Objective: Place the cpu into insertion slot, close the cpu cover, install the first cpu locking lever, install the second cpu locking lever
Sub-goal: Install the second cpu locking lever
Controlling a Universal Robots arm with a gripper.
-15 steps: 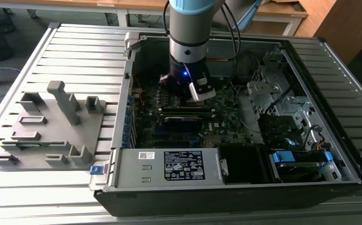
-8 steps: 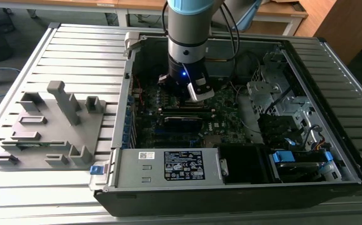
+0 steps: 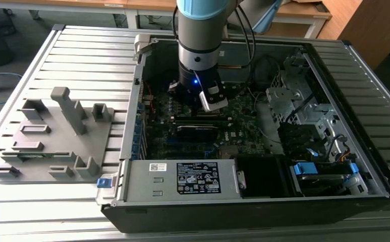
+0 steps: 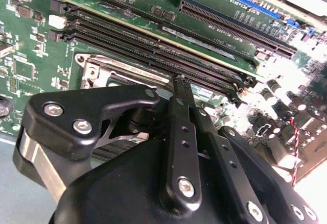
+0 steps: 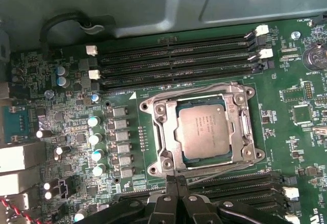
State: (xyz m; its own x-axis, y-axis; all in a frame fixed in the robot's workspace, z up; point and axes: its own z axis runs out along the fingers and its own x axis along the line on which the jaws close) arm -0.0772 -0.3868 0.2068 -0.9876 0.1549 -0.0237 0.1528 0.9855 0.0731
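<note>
The cpu (image 5: 202,129), a dull silver square, lies flat in the insertion slot (image 5: 162,158) on the green motherboard. The silvery cpu cover (image 5: 239,132) is down around its edges. One thin wire locking lever (image 5: 225,169) runs along the socket side nearest my gripper, another (image 5: 194,92) along the opposite side. My gripper (image 5: 176,180) is shut, its black fingertips pressed together right at the socket's edge by the nearer lever. The second wrist view shows the gripper (image 4: 181,83) meeting a corner of the socket (image 4: 102,68). In the exterior view the gripper (image 3: 208,101) reaches down inside the open computer case.
Long black memory slots (image 5: 173,63) flank the socket on both sides. A row of capacitors (image 5: 94,137) stands beside it. In the case are a power supply (image 3: 181,176) and drive bays (image 3: 302,111). A grey fixture tray (image 3: 53,136) sits at the exterior view's left.
</note>
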